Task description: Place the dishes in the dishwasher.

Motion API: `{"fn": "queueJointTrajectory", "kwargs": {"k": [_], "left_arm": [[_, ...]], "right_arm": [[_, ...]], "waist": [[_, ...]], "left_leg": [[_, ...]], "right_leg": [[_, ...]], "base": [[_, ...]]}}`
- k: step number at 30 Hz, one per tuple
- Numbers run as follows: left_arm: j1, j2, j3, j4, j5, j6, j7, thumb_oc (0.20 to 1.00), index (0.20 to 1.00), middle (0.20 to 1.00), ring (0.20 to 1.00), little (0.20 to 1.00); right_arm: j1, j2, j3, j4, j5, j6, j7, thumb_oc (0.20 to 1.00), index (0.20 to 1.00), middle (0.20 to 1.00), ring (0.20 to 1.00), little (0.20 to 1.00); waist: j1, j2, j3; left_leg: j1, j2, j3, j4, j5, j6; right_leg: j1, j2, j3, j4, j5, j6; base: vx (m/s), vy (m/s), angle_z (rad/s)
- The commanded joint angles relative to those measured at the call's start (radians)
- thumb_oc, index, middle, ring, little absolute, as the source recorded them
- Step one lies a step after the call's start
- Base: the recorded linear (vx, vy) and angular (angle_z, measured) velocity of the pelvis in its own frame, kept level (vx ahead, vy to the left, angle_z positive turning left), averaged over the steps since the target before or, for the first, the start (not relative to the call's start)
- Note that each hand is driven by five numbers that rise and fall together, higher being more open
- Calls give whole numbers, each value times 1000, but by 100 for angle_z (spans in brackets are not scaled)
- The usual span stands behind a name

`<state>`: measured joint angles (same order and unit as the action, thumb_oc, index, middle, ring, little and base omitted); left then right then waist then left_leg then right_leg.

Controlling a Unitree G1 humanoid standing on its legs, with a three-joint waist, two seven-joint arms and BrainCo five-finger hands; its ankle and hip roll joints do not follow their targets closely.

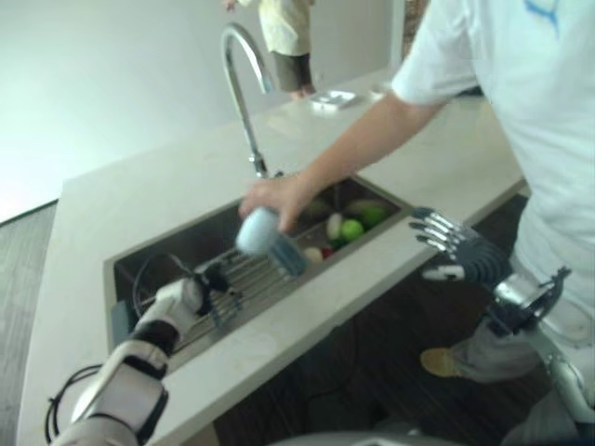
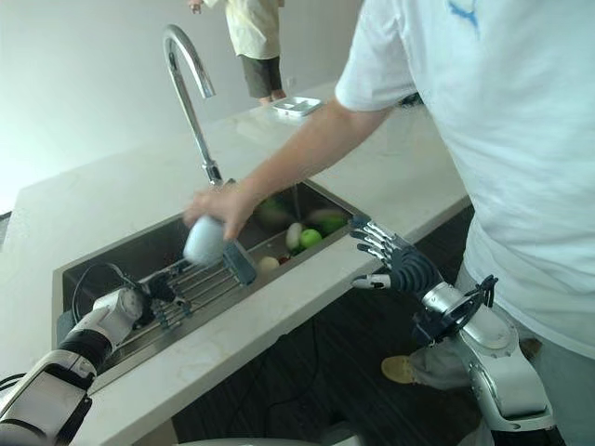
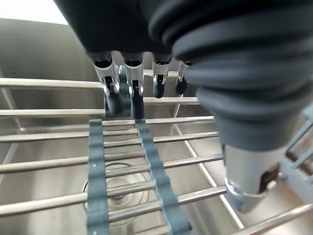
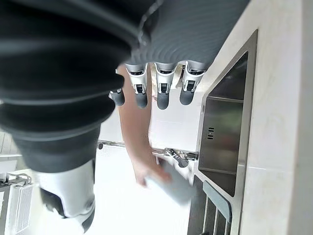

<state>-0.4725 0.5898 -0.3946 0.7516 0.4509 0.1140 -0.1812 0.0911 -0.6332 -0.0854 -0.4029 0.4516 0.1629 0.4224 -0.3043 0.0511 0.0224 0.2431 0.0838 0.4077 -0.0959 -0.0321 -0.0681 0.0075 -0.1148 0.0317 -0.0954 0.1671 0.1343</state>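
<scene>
Over the sink (image 1: 139, 265) rack (image 3: 122, 161), left hand (image 1: 212, 279) fingers extended.

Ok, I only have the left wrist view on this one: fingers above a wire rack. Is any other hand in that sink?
Observer: Yes. A person's hand holds a pale blue cup over the wire rack, beside the left hand.
Operator: And the right hand?
Observer: The right hand is open, hovering off the counter edge, holding nothing.
Operator: Anything else in the sink?
Observer: Fruit past the rack, including a green apple.
</scene>
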Motion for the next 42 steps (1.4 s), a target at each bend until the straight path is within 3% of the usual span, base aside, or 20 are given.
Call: {"fn": "queueJointTrajectory", "kwargs": {"k": [1, 11, 22, 33, 42], "left_arm": [[-57, 84, 9, -52, -20, 10, 15, 1000, 1000, 1000, 1000, 1000], [48, 177, 63, -342, -45, 95, 7, 1000, 1000, 1000, 1000, 1000], [147, 237, 172, -521, -107, 118, 14, 1000, 1000, 1000, 1000, 1000], [148, 253, 195, -558, -126, 106, 36, 1000, 1000, 1000, 1000, 1000], [104, 247, 155, -503, -95, 99, 40, 1000, 1000, 1000, 1000, 1000]], "right_arm": [[-81, 15, -6, -24, 0, -72, -21, 1000, 1000, 1000, 1000, 1000], [-91, 22, 14, -7, -26, -92, -82, 1000, 1000, 1000, 1000, 1000], [-92, 28, 37, -14, -41, -99, -110, 1000, 1000, 1000, 1000, 1000], [-96, 18, 41, -11, -30, -99, -103, 1000, 1000, 1000, 1000, 1000], [-101, 8, 43, -6, -18, -93, -91, 1000, 1000, 1000, 1000, 1000]], "waist": [[5, -12, 16], [100, -29, 31], [147, -31, 45], [145, -30, 50], [122, -27, 52]], "left_leg": [[-16, 14, -70, 9, -21, 19], [-41, 13, -153, 9, -14, 14], [-58, 26, -183, 9, 3, 1], [-63, 37, -182, 9, 15, -9], [-56, 39, -166, 9, 13, -8]], "right_leg": [[90, -26, -19, 8, -91, 59], [113, -41, -98, 8, -104, 56], [126, -54, -153, 8, -112, 57], [130, -56, -160, 8, -117, 56], [128, -53, -140, 8, -117, 57]], "base": [[-65, 16, 26], [-45, -3, 27], [-23, 0, 15], [-2, 0, 0], [6, 2, -2]]}}
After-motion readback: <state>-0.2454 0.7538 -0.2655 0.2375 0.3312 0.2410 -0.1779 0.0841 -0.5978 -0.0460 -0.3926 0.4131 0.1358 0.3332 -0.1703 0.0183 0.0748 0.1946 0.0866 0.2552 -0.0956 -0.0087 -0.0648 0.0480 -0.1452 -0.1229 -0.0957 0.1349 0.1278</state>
